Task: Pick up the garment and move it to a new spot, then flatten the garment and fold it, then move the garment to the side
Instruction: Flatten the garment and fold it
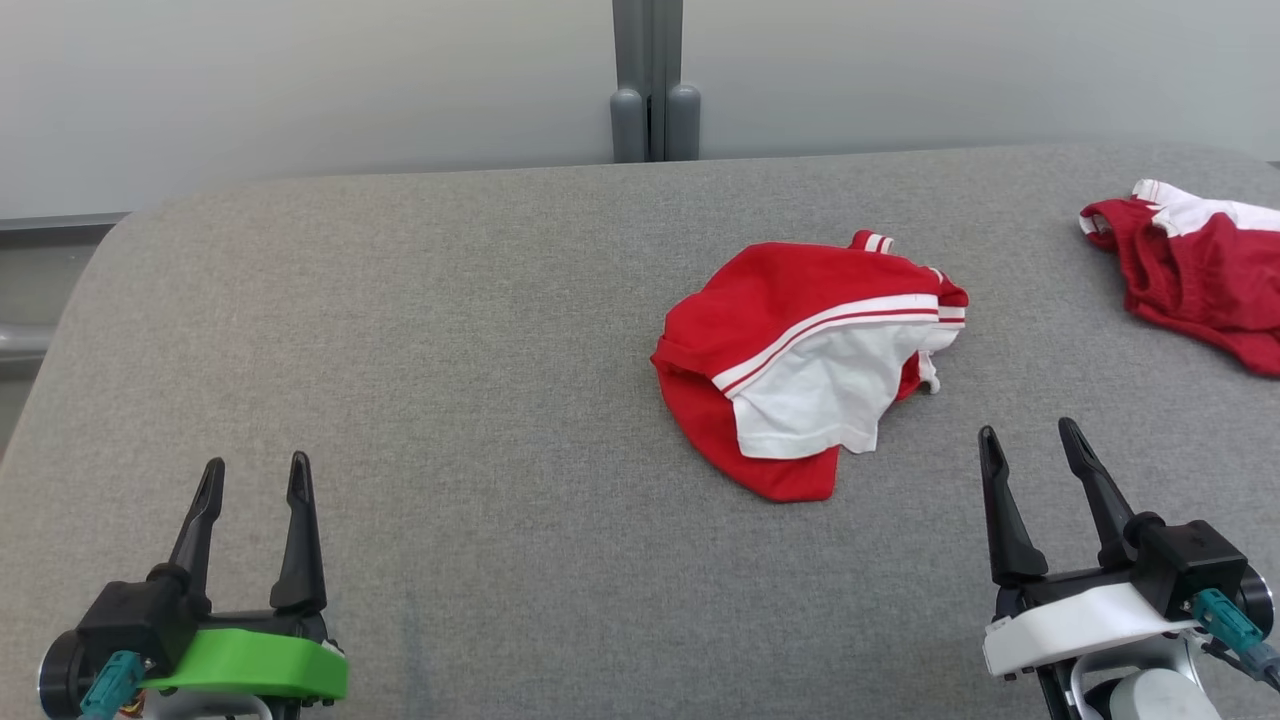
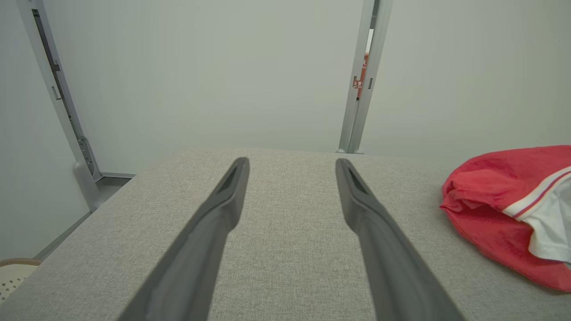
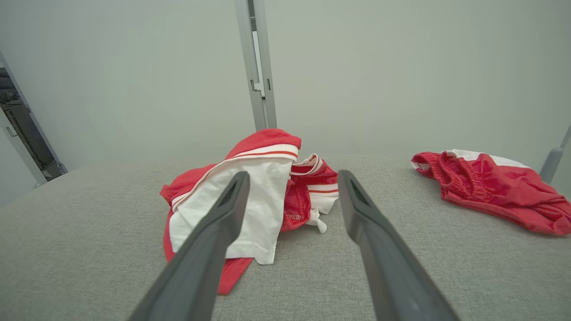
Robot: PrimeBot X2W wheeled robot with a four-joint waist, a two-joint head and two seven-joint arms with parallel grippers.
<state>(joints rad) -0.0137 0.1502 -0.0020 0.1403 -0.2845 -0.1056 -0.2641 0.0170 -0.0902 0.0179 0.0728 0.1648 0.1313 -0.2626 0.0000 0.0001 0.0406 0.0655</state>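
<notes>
Right gripper (image 1: 1028, 430): spread, lower right. Garment (image 1: 790, 310), centre-right: soft, light, crumpled; likely best pinched at white panel (image 1: 815, 400) hem.

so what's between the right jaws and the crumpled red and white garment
Nothing: bare grey tabletop lies between the right gripper, jaws open, and the garment. The head view shows the gap plainly.
</notes>
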